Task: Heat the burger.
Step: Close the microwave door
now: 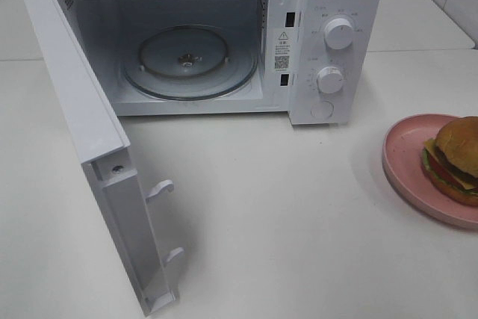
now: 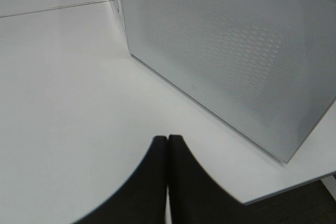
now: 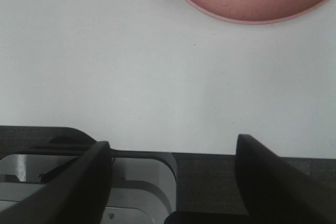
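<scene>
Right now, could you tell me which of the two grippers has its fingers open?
The right gripper: its fingers stand wide apart, while the left gripper's fingers press together.

Overhead view bright, evenly lit, diffuse light from above. Soft shadow under microwave point(image 1: 209, 35) front and beside open door point(image 1: 89, 132) on white desk point(image 1: 284, 222). Cavity dimmer, bluish; faint sheen on glass turntable point(image 1: 190, 61). Pink plate point(image 1: 418, 177) casts soft shadow toward microwave. Mild softness overall, no strong glare. Left wrist view greyer, low contrast; left claw point(image 2: 167, 145) dark, blurred, out of focus. Right wrist view bright, desk near washed out; right claw point(image 3: 173, 156) fingers blurred, underexposed.
</scene>
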`<state>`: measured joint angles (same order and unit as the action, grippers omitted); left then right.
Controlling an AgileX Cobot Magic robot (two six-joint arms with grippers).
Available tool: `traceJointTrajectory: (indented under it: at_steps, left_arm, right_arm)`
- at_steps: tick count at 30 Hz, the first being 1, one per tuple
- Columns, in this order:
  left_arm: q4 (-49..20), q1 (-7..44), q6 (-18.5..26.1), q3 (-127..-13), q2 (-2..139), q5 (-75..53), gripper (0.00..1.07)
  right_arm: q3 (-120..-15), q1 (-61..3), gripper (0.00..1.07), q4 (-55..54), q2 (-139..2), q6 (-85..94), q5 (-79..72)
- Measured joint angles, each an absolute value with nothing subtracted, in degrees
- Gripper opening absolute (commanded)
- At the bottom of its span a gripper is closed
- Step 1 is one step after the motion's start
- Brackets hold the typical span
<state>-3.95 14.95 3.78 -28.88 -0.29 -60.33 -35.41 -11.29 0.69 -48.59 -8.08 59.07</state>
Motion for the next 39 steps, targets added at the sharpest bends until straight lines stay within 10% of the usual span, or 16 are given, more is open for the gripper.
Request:
traceJointTrajectory:
  at_steps: [22,39]
  left_arm:
    - [-3.95,14.95,3.78,-28.88,-0.29,-60.28,0.00]
    - [-4.07,14.95,3.84,-30.08,7.10,-40.85,0.00]
  right_arm:
    - [-28.71,-11.29,0.62,0.63,-3.04,-0.74,57.87]
    - [-28.71,-11.29,0.57,0.63,0.23,-0.74,57.93]
